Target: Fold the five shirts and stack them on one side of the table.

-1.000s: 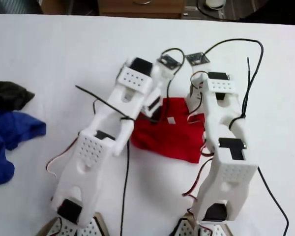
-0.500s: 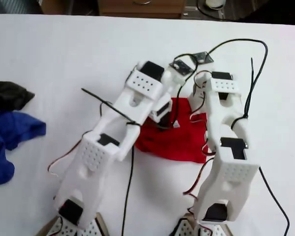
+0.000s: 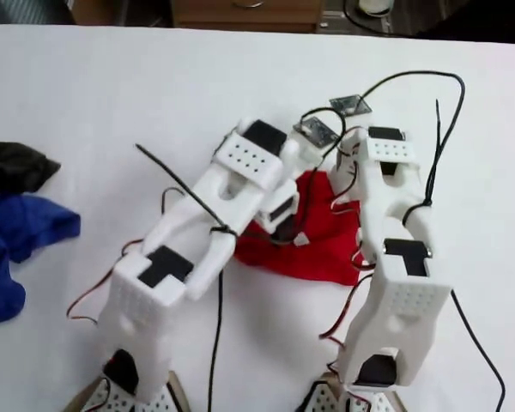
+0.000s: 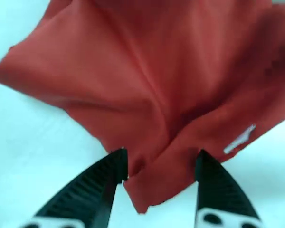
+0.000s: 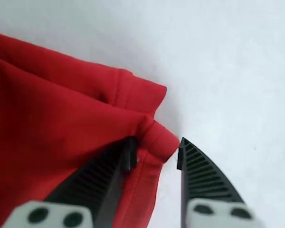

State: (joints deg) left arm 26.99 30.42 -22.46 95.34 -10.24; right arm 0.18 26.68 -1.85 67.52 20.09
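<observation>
**Mid-bench: red shirt held at two points**

Between the two arms, the red shirt lies bunched on the bench. Left pincer grips a thick fold beside the white label; creases run toward its jaws. Right pincer pinches a hemmed corner. Likely reason: two holds let one edge be carried over. Blue shirt and black shirt wait at the bench's left edge. Since a second ago, the left arm has swung rightward, the label has travelled toward the bases, and the shirt's spread is narrower.
</observation>
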